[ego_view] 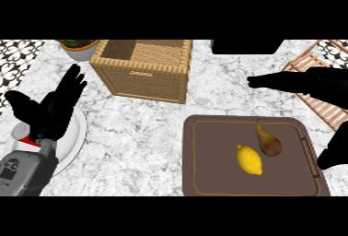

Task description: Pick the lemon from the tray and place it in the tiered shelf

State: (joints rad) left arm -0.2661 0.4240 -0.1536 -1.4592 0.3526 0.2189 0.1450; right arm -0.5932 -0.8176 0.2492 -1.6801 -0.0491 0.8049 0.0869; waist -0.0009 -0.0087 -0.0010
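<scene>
The small yellow lemon (249, 160) lies on the flat brown tray (204, 156) beside a brown pear (268, 141). The right hand (299, 83) hovers above, fingers straight, holding nothing. The left hand (54, 108) rests open. Grabbing it and putting it on the wooden slatted shelf (319, 103) are both left to do.

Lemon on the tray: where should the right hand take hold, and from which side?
Grip the lemon across its fat middle, coming from above. It lies flat on the tray, long axis running near to far, so fingers and thumb can close on its left and right flanks. The pear sits close at its far right; keep the right hand toward the near half.
</scene>
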